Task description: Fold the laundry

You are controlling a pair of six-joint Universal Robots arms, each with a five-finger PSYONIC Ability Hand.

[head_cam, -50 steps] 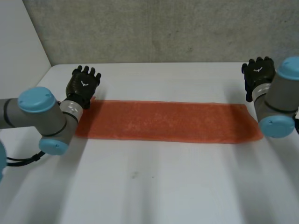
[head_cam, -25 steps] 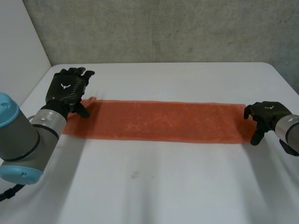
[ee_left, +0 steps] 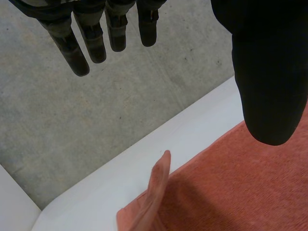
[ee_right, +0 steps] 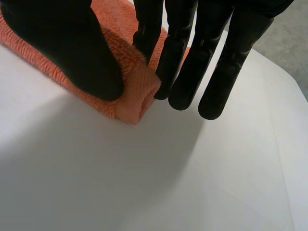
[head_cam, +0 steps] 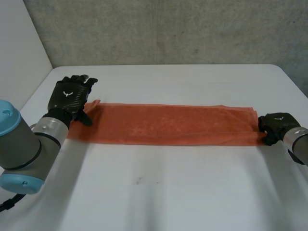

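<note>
So there's a long orange towel (head_cam: 168, 125) stretched flat across the white table (head_cam: 159, 192), running pretty much side to side, with a grey concrete wall (head_cam: 168, 29) behind it. The left hand (head_cam: 70, 96) sits at the towel's left end, over the far corner. From the left wrist view its fingers (ee_left: 94, 43) are straight and spread, with the thumb (ee_left: 269, 72) well apart from them, and nothing is held between them; it's well above the cloth. The towel's corner (ee_left: 156, 187) under that hand is curled up a bit off the table. Over at the other end, the right hand (head_cam: 275, 124) is down at the towel's right edge, near the front corner. In the right wrist view the thumb (ee_right: 67, 48) presses on top of the cloth and the fingers (ee_right: 183, 57) are against the other side, so the edge is bunched into a little roll (ee_right: 137, 91) pinched between them.
</note>
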